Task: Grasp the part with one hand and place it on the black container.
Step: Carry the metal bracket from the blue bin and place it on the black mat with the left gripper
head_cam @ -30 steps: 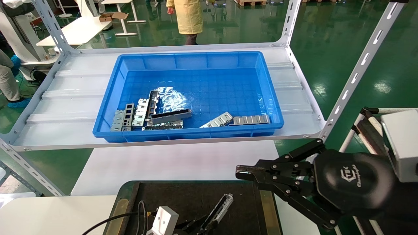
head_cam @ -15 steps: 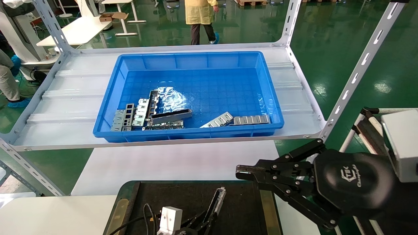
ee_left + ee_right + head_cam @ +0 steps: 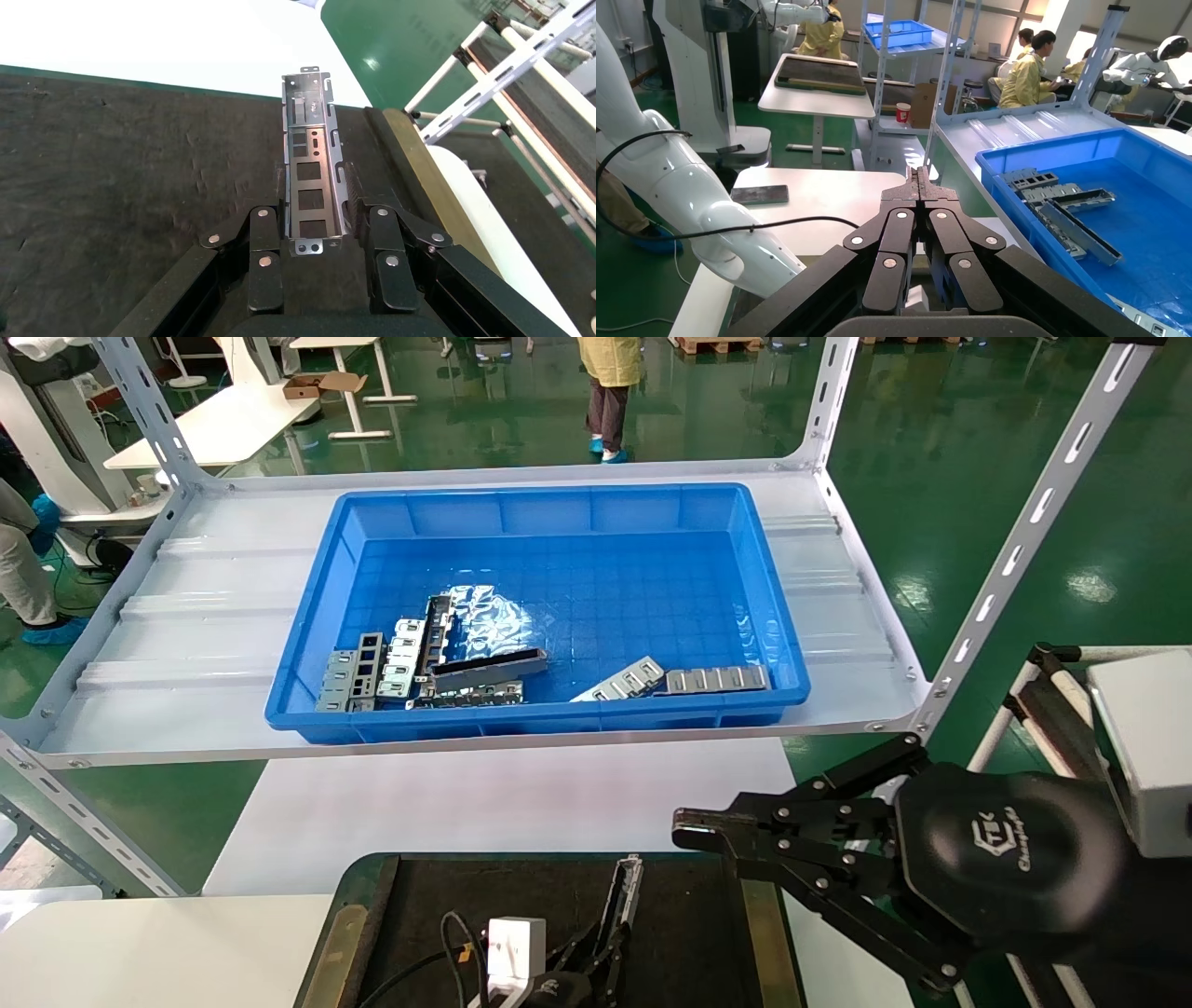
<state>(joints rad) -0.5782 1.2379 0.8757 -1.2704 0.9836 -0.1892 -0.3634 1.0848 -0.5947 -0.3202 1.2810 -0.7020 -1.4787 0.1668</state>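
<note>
Left gripper (image 3: 314, 228) is clamped on the part (image 3: 313, 175) over the black container (image 3: 126, 168); cutouts are shown only in the wrist view. Right gripper (image 3: 918, 175) is closed, empty.

Right gripper (image 3: 694, 831): matte-black housing, white logo, jointed linkage fingers (image 3: 916, 184) with silver pivot screws; white arm, black cable.

Shelf up top, counter down below

The pale grey metal shelf (image 3: 186, 617) has a blue plastic bin (image 3: 559, 514) sitting on it, loose metal bits piled toward the bin's near edge. Under and in front of it, the white counter (image 3: 419, 803) carries the black container (image 3: 521, 896), flat on the near end.
</note>
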